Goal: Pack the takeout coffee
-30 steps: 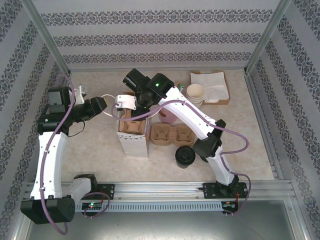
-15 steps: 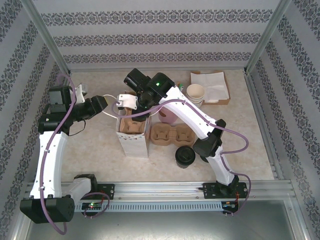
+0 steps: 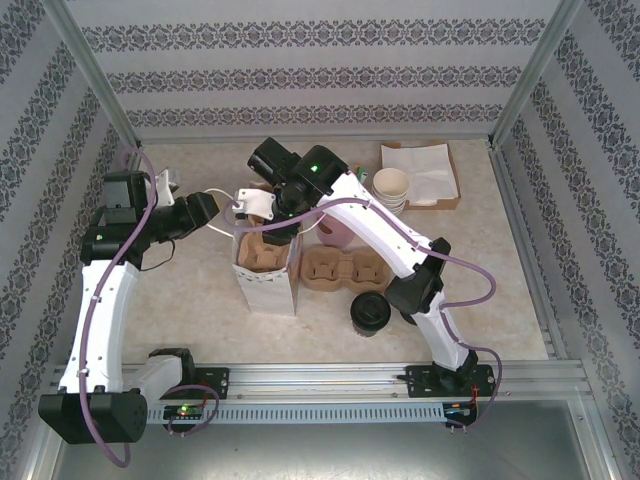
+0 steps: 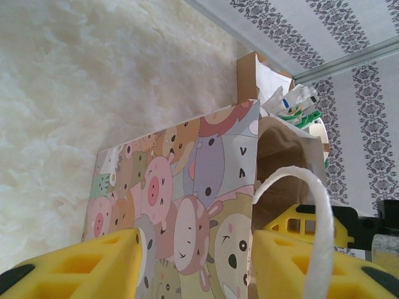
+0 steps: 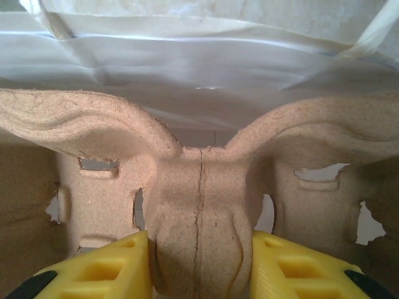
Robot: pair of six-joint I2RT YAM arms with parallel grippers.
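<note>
Coffee (image 3: 370, 313) is standing upright on the table, lid on, near-right of the bag (image 3: 268, 285) and just past the spare carrier (image 3: 345, 270) that is lying right of the bag. Long axis is running vertical. From the right gripper (image 3: 264, 226), which is sitting at the bag's mouth, the coffee is lying well off toward the near-right, close by that arm's own elbow. The right arm is the nearer one; the left is working on the far-left side of the bag.

Right gripper (image 5: 201, 261) is clenching the centre ridge of the carrier (image 5: 199, 187), fingers pressing both sides, and the carrier is sitting partly down in the bag.

Left gripper (image 4: 196, 261) is pointing at the bag's printed wall (image 4: 187, 205), fingers apart, with the white handle (image 4: 318, 205) looping across one finger. It is possibly pinching the handle, but I cannot tell whether it is gripping anything.

Neither gripper is touching the coffee.
</note>
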